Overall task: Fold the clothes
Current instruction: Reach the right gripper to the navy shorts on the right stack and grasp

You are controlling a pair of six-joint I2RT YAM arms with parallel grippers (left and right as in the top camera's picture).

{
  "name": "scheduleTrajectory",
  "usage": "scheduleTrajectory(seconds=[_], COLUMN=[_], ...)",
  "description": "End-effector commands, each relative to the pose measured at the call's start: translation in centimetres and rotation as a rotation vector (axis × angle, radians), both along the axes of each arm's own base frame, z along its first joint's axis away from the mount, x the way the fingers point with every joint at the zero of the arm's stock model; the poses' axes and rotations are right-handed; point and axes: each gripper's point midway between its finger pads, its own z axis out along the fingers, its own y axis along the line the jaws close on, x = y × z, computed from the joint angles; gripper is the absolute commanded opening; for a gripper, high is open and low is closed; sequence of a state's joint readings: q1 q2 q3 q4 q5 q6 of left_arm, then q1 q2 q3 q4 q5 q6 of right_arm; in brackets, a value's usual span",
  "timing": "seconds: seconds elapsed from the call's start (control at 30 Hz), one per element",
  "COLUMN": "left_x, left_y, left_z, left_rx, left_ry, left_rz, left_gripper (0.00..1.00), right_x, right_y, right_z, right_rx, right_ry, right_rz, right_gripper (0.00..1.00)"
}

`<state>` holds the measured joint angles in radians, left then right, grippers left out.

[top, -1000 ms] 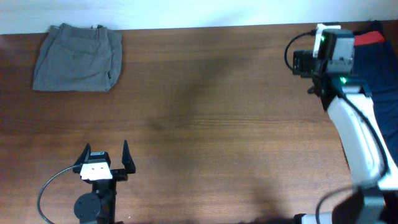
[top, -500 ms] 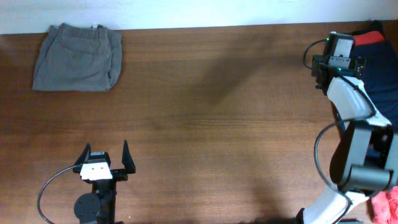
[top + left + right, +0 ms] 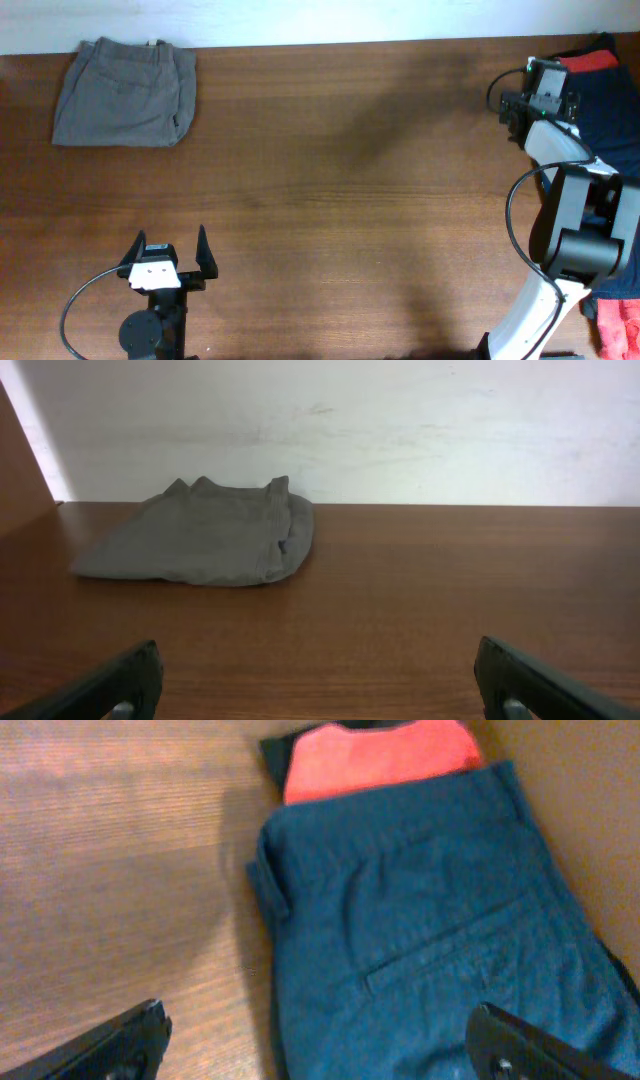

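The clothes, a pair of dark navy shorts (image 3: 430,940), lie at the table's far right edge (image 3: 615,115); the right wrist view shows a back pocket seam. My right gripper (image 3: 320,1025) hangs open just above their left edge, with bare wood under its left finger and navy cloth under its right finger. Nothing is between its fingers. In the overhead view the right arm (image 3: 560,150) reaches to the far right corner. My left gripper (image 3: 172,250) stands open and empty near the front left, far from the shorts.
A red garment (image 3: 380,755) lies against the far end of the navy shorts. Folded grey-olive shorts (image 3: 125,92) rest at the far left, by the white wall (image 3: 400,420). Some red-pink cloth (image 3: 620,325) shows at the front right corner. The brown wooden table (image 3: 380,200) spans the view.
The right arm has swung right and reached down, bringing its gripper over the navy shorts' edge. The left arm has not moved.
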<state>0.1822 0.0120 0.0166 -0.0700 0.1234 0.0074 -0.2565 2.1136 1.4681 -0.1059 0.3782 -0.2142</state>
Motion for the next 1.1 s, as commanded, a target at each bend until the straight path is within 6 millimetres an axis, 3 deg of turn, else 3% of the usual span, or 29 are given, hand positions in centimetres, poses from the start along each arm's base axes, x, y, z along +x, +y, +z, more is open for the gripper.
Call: scheduleTrajectory(seconds=[0.0, 0.2, 0.63, 0.93, 1.07], left_x=[0.0, 0.0, 0.0, 0.0, 0.0], left_y=[-0.1, -0.1, -0.1, -0.1, -0.1], left_z=[-0.2, -0.2, -0.2, -0.2, -0.2], left_rx=[0.008, 0.008, 0.008, 0.008, 0.008], left_ry=[0.0, 0.0, 0.0, 0.0, 0.0], left_rz=[-0.007, -0.007, -0.007, -0.007, -0.007], left_gripper=[1.0, 0.99, 0.99, 0.99, 0.99], right_x=[2.0, 3.4, 3.1, 3.6, 3.6], right_y=[-0.8, -1.4, -3.7, -3.9, -3.8], right_z=[2.2, 2.6, -1.8, -4.7, -6.1], right_rx=[0.003, 0.026, 0.016, 0.027, 0.035], right_ry=[-0.009, 0.07, 0.138, 0.145, 0.161], right_rz=[0.019, 0.016, 0.002, 0.006, 0.008], right_gripper=[0.99, 0.99, 0.99, 0.99, 0.92])
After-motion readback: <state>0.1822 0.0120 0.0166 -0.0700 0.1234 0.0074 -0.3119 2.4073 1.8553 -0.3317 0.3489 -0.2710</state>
